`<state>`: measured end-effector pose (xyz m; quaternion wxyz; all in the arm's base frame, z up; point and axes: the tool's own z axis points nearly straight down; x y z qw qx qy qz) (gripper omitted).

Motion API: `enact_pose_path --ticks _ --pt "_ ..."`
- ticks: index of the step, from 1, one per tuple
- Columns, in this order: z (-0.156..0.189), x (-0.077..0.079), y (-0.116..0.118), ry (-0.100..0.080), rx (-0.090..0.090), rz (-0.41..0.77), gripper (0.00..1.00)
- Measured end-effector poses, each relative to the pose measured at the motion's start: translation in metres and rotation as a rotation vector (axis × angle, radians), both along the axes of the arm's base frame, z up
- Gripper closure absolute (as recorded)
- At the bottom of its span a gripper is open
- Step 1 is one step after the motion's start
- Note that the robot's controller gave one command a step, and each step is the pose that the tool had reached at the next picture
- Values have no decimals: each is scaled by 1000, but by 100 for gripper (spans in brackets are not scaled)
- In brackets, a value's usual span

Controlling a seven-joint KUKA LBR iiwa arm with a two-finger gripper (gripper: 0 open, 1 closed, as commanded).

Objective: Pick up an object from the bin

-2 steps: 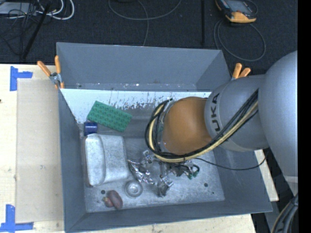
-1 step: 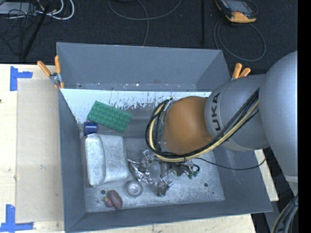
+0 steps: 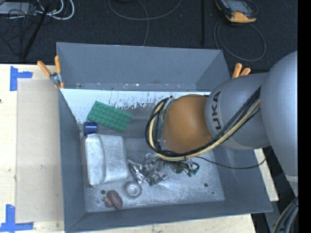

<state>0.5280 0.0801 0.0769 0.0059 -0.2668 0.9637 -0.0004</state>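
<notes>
Closest to the camera was the big grey arm [image 3: 284, 106], with its orange cover [image 3: 187, 123] hanging low over the middle of the bin [image 3: 141, 67]. Under the cover the gripper [image 3: 154, 173] was down near the bin floor, in a tangle of shiny and dark bits. I could not tell if it was open or shut, or if it had hold of anything. The cover hid too much. Just beside it, down and to the left, lay a little round silver thing [image 3: 132, 189], which I think was the nearest thing to pick. A small brown lump [image 3: 114, 198] lay a bit further left. A pale bottle [image 3: 97, 159] with a blue cap [image 3: 90, 127] lay along the left side, and a green brick plate [image 3: 110, 115] leaned near the back wall, well away. To do this step well, the gripper would need to sit right over one thing only — not half on it. It should close gently and lift straight up. The round thing looked smooth, so it might slip or roll out. Bumping the bottle would be a mistake too.
</notes>
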Motion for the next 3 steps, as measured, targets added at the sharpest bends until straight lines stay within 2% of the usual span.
enact_pose_path --ticks 1,2,3 --pt "49 1 1 7 -1 0 100" --pt "79 2 2 9 -1 -1 100" --pt "82 2 3 12 -2 0 100"
